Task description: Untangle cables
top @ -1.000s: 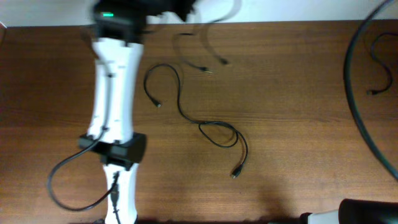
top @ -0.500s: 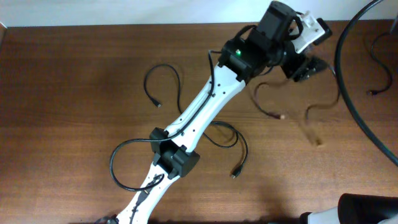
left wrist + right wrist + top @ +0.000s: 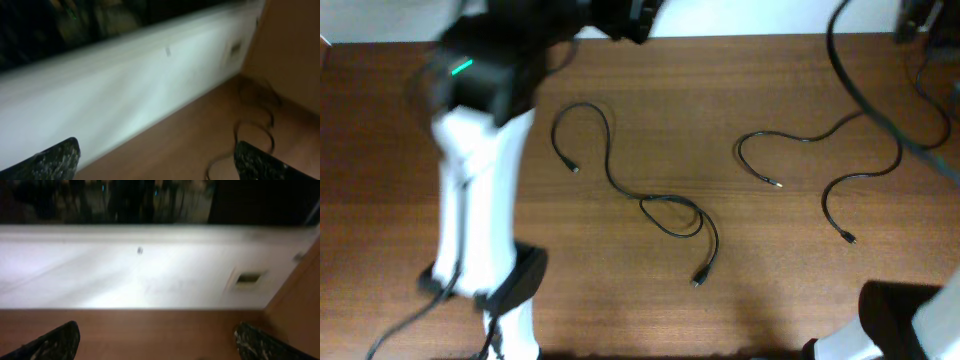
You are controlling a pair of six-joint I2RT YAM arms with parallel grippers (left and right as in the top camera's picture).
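Seeing left jaws and right jaws both spread apart, nothing between them. Cables lie flat on the table, ahead-right of the left jaws, untouched. Thin black slack cords, small plugs at the ends: looped cable mid-table, wavy cable well apart from it. Tabletop brown wood grain.

Brown wood-grain table with a smooth, faintly shiny finish. Thin black cables look matt and rubbery. Robot arm has a smooth white plastic shell. Left gripper fingertips are black, rough, speckled.
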